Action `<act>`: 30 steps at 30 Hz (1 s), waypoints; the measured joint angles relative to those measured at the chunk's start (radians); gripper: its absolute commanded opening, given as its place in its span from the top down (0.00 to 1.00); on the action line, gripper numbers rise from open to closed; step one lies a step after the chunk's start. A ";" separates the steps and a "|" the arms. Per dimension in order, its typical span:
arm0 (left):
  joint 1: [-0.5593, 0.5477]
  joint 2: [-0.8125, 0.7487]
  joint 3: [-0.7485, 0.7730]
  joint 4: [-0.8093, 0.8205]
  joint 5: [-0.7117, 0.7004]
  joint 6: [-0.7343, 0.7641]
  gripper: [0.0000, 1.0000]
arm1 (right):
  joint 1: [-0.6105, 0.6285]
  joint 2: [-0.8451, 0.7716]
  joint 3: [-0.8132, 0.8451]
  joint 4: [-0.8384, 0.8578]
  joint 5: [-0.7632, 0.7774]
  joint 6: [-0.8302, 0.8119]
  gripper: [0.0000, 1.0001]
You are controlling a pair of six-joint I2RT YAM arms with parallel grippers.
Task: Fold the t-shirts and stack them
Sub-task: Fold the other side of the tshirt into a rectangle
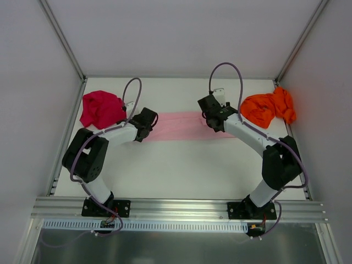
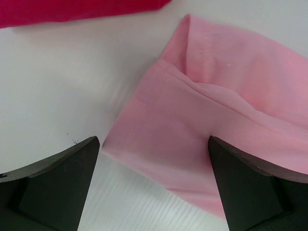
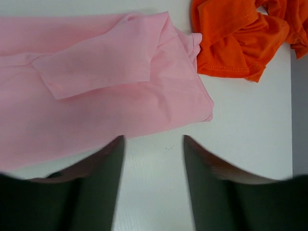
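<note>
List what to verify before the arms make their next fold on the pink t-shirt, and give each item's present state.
1. Left end effector open and empty: ok.
2. Right end effector open, nothing between its fingers: ok.
3. Pink t-shirt lying flat as a long strip between the arms: ok.
4. Pink t-shirt clear of the orange t-shirt: not ok, their edges look to be touching.
5. Magenta t-shirt and orange t-shirt folded: not ok, both crumpled.
</note>
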 measured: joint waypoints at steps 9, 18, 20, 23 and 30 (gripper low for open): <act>-0.119 -0.124 -0.010 0.080 -0.032 0.117 0.01 | -0.003 0.122 -0.002 0.064 -0.086 -0.002 0.95; -0.158 -0.130 -0.008 0.161 -0.030 0.184 0.01 | -0.011 0.148 0.012 0.068 -0.076 -0.013 0.99; -0.166 -0.122 -0.010 0.208 0.008 0.211 0.01 | -0.019 0.159 0.027 0.066 -0.072 -0.016 0.99; -0.174 -0.080 -0.003 0.274 0.060 0.248 0.01 | -0.035 0.179 0.060 0.066 -0.072 -0.018 0.99; -0.178 0.016 -0.002 0.349 0.175 0.275 0.01 | -0.093 0.249 0.169 0.060 -0.093 -0.027 0.99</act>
